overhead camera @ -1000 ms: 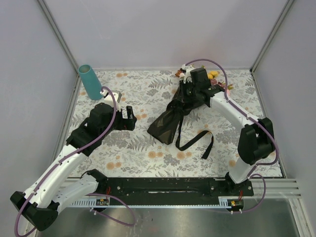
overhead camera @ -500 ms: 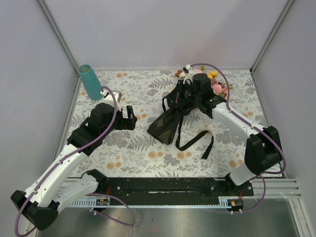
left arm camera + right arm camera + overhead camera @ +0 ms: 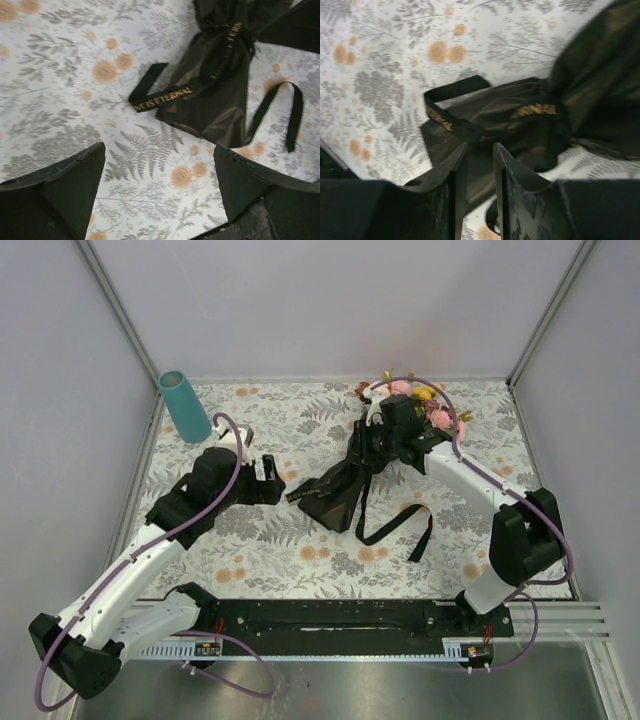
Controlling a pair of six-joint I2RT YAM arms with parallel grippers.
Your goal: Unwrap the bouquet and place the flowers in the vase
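The bouquet [image 3: 338, 492] lies on the cloth at mid-table, its glossy black wrap [image 3: 215, 100] tied with black ribbon [image 3: 160, 97] bearing gold letters. The flowers [image 3: 425, 405], pink and yellow blooms, poke out at its far end behind my right arm. My right gripper [image 3: 372, 445] hovers over the wrap's neck; in the right wrist view its jaws [image 3: 480, 146] stand a narrow gap apart over the black paper [image 3: 520, 125], nothing pinched. My left gripper [image 3: 272, 480] is wide open just left of the wrap, over bare cloth [image 3: 159, 147]. The teal vase [image 3: 185, 407] stands upright at the far left.
A loose loop of black ribbon [image 3: 395, 525] trails on the cloth toward the near right of the wrap. Grey walls with metal posts close in the floral tablecloth [image 3: 300, 550] on three sides. The arms' base rail [image 3: 330, 618] runs along the near edge.
My right gripper went from shut to slightly apart and moved nearer over the wrap, uncovering the blooms. The wrap shifted a little. My left gripper edged right toward it.
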